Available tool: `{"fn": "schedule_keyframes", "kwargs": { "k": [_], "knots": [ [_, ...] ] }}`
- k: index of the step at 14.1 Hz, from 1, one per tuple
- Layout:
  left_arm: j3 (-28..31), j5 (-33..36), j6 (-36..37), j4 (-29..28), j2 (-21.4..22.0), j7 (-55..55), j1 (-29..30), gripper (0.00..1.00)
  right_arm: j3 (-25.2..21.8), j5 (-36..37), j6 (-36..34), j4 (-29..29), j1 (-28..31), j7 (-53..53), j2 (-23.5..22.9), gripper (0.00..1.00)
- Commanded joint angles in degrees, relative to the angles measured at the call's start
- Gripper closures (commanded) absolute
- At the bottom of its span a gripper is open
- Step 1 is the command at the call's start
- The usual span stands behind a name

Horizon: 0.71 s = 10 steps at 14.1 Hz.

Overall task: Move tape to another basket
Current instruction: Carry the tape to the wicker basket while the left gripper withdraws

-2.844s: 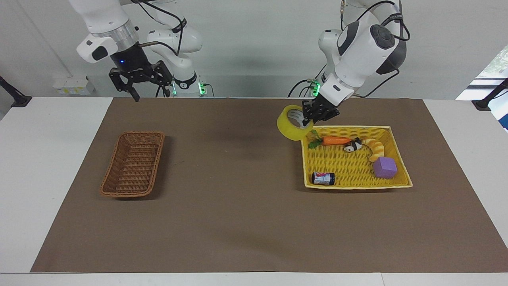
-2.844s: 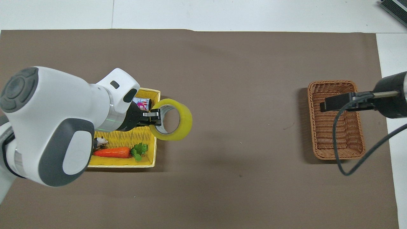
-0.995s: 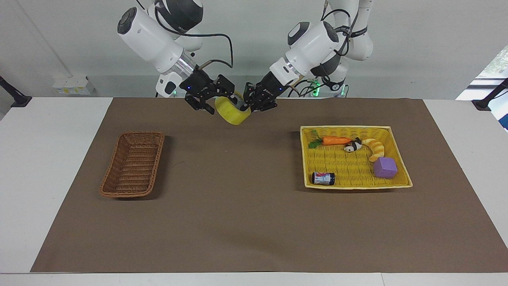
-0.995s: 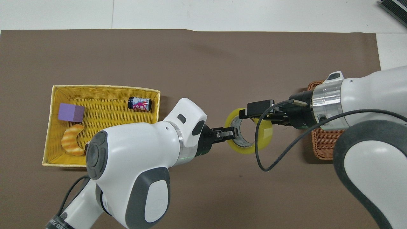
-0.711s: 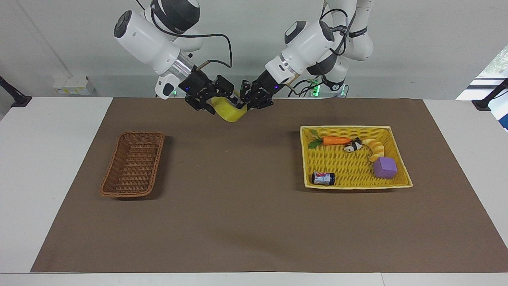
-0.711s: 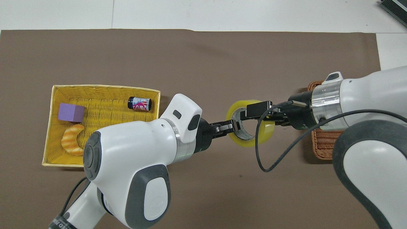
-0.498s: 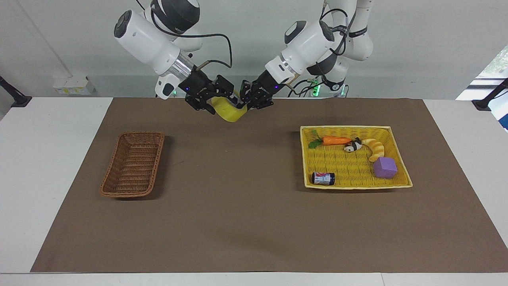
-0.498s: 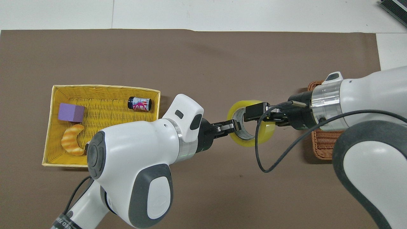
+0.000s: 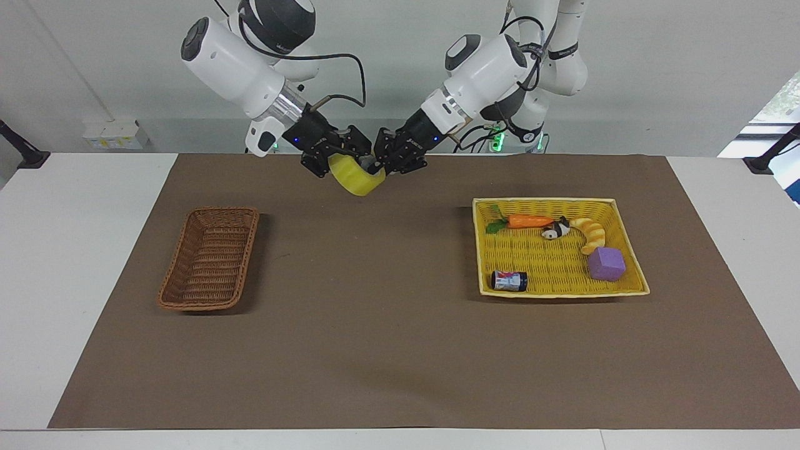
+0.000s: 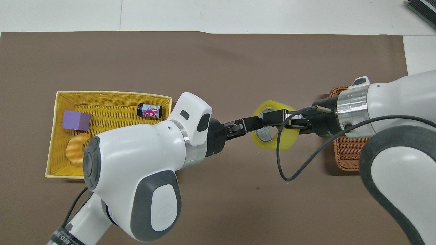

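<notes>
Clock directions are read with 12 o'clock pointing away from the robots along the worktop and 3 o'clock toward the right arm's end.

The tape, a yellow roll with a pale core, is held up in the air and tilted, over bare brown mat between the 2 containers. It is gripped by the right end effector, which is closed on the roll's wall from the 3 o'clock side, with 1 finger reaching into the core.

The left end effector is placed at the roll's 9 o'clock side, right against its rim. It is open, but whether the tape is touched by it cannot be told.

The basket, brown wicker and narrow, is set at the 3 o'clock end of the mat with nothing seen in it in the facing view. In the overhead view it is largely covered by the right arm.

The yellow tray is set at the 9 o'clock end, well apart from the basket. Within it, a small can is laid on its side at 1 o'clock, a purple cube at 10 o'clock and a croissant at 8 o'clock. A carrot is seen at 5 o'clock, with a small black-and-white toy just beside it at 6 o'clock.
</notes>
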<state>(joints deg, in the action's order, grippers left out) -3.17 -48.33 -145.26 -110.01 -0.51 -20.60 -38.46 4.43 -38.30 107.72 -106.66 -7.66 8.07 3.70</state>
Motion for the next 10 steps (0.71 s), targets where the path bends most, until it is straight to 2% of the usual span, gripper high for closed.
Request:
{"fn": "schedule_keyframes", "kwargs": {
  "k": [1,4,7,10],
  "knots": [
    [0.3,0.4,4.0,0.1,0.9,-0.1,2.8,0.0,0.1,-0.5,-2.4,1.3,2.1,-1.0,0.3,1.0],
    [0.4,7.3,9.7,0.7,0.9,-0.1,7.2,0.0,0.0,-0.5,-3.9,2.2,4.1,-1.5,0.3,1.0],
    [0.4,13.6,20.2,3.6,0.5,0.3,14.0,0.0,-0.2,-0.9,-5.4,3.5,6.9,-1.7,0.3,1.0],
    [0.4,21.2,27.3,6.0,0.2,0.7,19.8,0.0,-0.6,-0.6,-9.0,3.8,10.5,-5.6,1.1,1.0]
  ]
}}
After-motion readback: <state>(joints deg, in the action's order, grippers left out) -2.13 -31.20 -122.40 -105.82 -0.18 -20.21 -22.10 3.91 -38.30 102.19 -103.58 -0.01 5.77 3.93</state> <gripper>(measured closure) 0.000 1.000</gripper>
